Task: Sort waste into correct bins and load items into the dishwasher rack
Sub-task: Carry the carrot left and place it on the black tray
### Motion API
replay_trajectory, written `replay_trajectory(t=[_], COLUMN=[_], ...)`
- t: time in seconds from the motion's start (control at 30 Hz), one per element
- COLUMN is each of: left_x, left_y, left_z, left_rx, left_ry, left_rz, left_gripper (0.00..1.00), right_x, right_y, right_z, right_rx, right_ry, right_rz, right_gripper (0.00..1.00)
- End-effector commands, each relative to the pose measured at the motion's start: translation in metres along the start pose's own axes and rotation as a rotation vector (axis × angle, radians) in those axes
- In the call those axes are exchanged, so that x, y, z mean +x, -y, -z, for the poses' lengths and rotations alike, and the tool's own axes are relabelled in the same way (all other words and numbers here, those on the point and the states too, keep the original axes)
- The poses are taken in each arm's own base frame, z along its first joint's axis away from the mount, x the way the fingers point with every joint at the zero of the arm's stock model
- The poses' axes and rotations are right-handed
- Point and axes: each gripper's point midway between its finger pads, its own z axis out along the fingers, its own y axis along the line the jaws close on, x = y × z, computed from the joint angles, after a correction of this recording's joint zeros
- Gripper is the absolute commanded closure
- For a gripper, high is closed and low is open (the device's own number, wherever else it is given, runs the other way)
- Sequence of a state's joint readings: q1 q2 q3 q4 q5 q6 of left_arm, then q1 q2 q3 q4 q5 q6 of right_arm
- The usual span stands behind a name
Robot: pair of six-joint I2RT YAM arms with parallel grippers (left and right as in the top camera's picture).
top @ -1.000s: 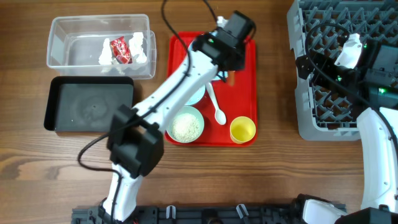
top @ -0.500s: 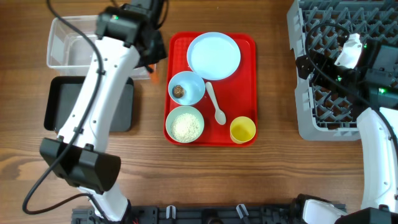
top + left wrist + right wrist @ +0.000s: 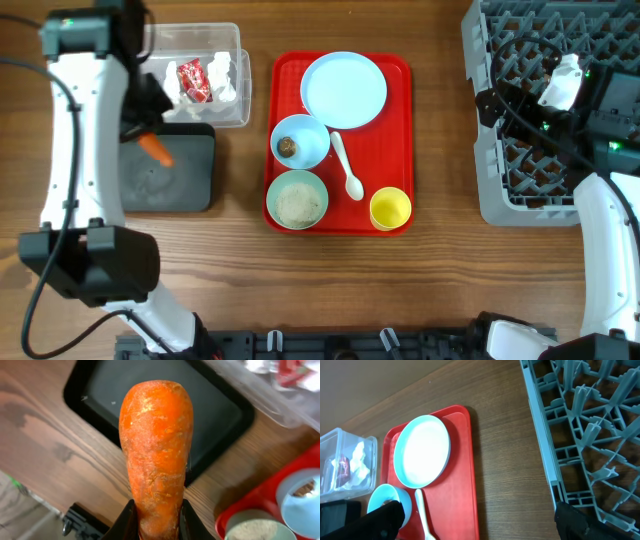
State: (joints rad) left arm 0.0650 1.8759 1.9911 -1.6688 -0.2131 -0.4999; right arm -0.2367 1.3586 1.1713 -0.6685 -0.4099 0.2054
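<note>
Carrot [image 3: 155, 148] is pinched at its narrow end by the left gripper [image 3: 156, 522], whose fingers [image 3: 125, 522] press on it from both sides. It hangs in the air, thick end pointing away from the wrist, above the black tray [image 3: 185, 185]. From the wrist view the tray lies directly beneath the carrot, apart from it.

Just behind the black tray sits the clear tub [image 3: 238, 112], holding white napkins [image 3: 222, 70] and a red wrapper [image 3: 191, 80].

To the right, on the worktop [image 3: 450, 280], lies the red tray [image 3: 400, 140]. It carries the plate [image 3: 344, 89] at the back and, in front of it, the blue bowl [image 3: 315, 135] with a brown lump [image 3: 286, 147] inside. Nearer still are the mint bowl [image 3: 272, 200] filled with rice [image 3: 297, 203] and the yellow cup [image 3: 390, 208] at the front right corner. The white spoon [image 3: 347, 168] lies between the bowls and the cup, handle toward the plate.

The rack [image 3: 520, 100] stands at the far right, well apart from the red tray. The right gripper [image 3: 477, 510] hovers over the rack's left side with its fingers spread wide, holding nothing.
</note>
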Motion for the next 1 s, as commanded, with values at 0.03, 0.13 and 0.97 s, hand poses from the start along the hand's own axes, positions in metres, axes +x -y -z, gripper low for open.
replay_trajectory(t=[0.03, 0.13, 0.97], left_x=[0.001, 0.004, 0.01], left_y=[-0.028, -0.032, 0.002], left_z=[-0.032, -0.061, -0.189], left_rx=[-0.062, -0.077, 0.031], left_ry=[-0.068, -0.102, -0.015], left_rz=[0.082, 0.118, 0.29], left_gripper=[0.87, 0.88, 0.57], right_x=[0.0, 0.0, 0.0], right_y=[0.003, 0.005, 0.006], right_z=[-0.002, -0.001, -0.001], right_rx=[0.013, 0.024, 0.029], right_ry=[-0.004, -0.002, -0.002], right_rz=[-0.007, -0.007, -0.008], right_gripper=[0.0, 0.0, 0.0])
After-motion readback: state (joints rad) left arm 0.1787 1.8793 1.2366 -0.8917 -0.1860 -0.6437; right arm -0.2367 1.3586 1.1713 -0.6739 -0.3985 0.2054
